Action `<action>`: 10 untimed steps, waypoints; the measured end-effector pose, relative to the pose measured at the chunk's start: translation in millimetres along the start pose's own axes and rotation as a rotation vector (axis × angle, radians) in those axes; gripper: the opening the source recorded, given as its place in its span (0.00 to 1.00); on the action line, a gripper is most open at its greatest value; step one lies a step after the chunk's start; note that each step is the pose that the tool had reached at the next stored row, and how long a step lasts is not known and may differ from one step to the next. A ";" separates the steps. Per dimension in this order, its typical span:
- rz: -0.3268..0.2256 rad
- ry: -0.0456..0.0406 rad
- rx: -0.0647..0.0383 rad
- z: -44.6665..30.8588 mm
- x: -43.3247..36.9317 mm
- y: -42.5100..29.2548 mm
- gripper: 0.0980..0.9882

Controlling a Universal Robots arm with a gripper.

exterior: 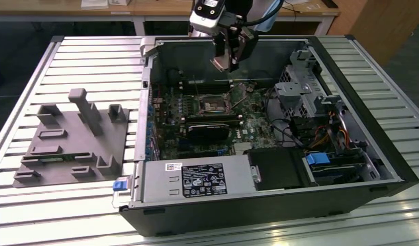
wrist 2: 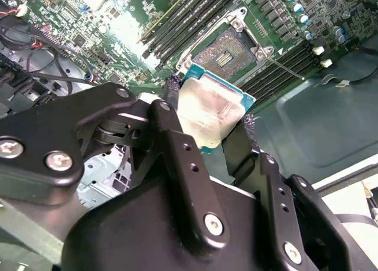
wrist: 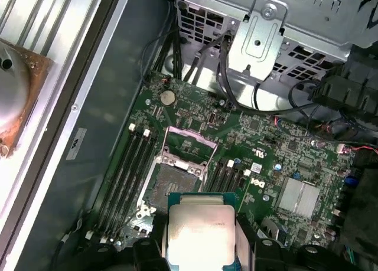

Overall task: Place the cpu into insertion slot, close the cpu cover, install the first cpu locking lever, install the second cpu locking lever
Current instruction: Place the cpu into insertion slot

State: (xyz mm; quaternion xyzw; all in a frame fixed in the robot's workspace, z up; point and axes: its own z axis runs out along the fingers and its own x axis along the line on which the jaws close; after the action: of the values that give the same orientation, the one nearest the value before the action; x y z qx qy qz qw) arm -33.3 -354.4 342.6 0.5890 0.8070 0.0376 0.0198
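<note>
My gripper (exterior: pixel 228 62) hangs above the open computer case, over the motherboard's far side. It is shut on the cpu (wrist 2: pixel 209 108), a square chip with a dull silver top and a green rim, pinched by its edges between two black fingers (wrist 2: pixel 171 97). In the first wrist view the cpu (wrist: pixel 198 229) hovers a little short of the insertion slot (wrist: pixel 171 179), with a clear gap of air between them. The insertion slot (wrist 2: pixel 227 49) lies bare, its tan centre showing. The cpu cover (wrist: pixel 189 144) is swung back open to the right of it in the exterior view. A thin metal lever (wrist 2: pixel 283 63) runs beside the socket.
Long black memory slots (wrist: pixel 127 170) flank the socket. A silver drive cage (exterior: pixel 298 92) and loose cables (exterior: pixel 291 133) fill the exterior view's right side of the case. The power supply (exterior: pixel 195 180) sits at the front. A grey fixture plate (exterior: pixel 65 138) rests on the slatted table.
</note>
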 end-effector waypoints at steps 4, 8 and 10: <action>0.063 -0.0053 -0.001 19.4 -0.2 -1.6 0.50; 0.063 -0.0054 -0.001 19.7 -0.2 -1.7 0.50; 0.064 -0.0054 -0.001 19.8 -0.2 -1.7 0.50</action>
State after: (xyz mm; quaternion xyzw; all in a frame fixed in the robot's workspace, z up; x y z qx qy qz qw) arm -33.3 -354.4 322.7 0.6145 0.7878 0.0369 0.0209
